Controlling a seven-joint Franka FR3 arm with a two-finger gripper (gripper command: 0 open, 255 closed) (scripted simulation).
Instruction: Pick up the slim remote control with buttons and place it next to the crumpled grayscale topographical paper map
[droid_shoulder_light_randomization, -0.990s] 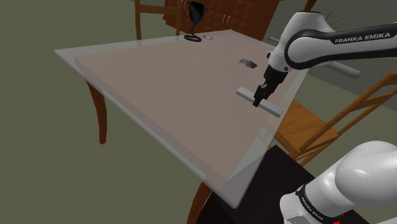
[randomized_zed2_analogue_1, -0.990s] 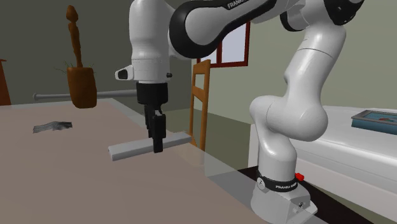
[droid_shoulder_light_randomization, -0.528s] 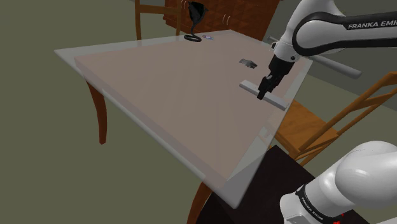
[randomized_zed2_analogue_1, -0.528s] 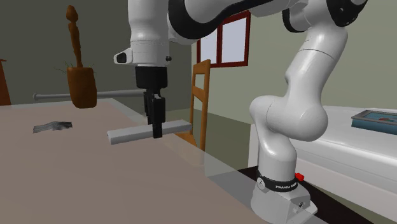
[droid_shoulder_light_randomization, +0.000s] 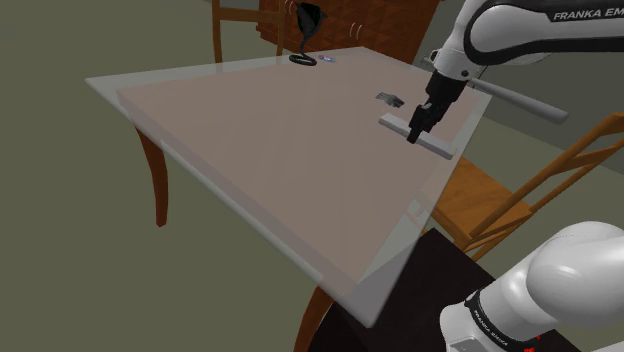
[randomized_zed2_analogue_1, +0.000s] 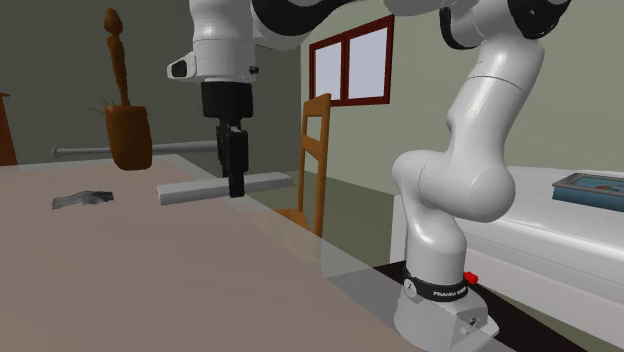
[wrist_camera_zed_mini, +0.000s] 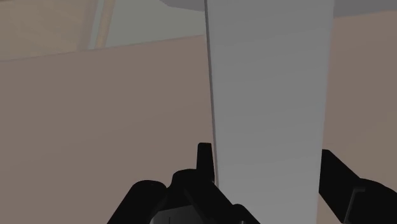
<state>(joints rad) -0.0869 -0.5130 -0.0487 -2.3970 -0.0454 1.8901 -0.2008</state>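
1. Over the right side of the desk (droid_shoulder_light_randomization: 250, 150) in the shoulder view, the arm's black tool (droid_shoulder_light_randomization: 414, 133) pinches the slim remote (droid_shoulder_light_randomization: 438, 146) at about mid-length. The remote is drawn as a plain pale grey bar with no buttons showing.
2. In the second exterior view the remote (randomized_zed2_analogue_1: 190, 190) sits level across the tool (randomized_zed2_analogue_1: 236, 190), with an end jutting out on each side. It appears to hang clear of the desktop (randomized_zed2_analogue_1: 120, 290) rather than rest on it.
3. The wrist view shows the two fingers (wrist_camera_zed_mini: 205, 156) standing on either side of the remote (wrist_camera_zed_mini: 267, 76), closed against its long edges.
4. The crumpled grey map (droid_shoulder_light_randomization: 390, 98) lies on the desk just beyond the remote, toward the far side in the shoulder view. From the second exterior view the map (randomized_zed2_analogue_1: 83, 199) is to the left of the bar and apart from it.
5. The step in hand looks like the carry: the pick-up seems done, and the placing beside the map is not yet done.
6. The next move calls for a short travel toward the map, then a descent until the bar lies flat on bare desk beside the paper, not on it. Only then should the fingers spread. The desk's right edge is near, so the set-down should stay well inboard.
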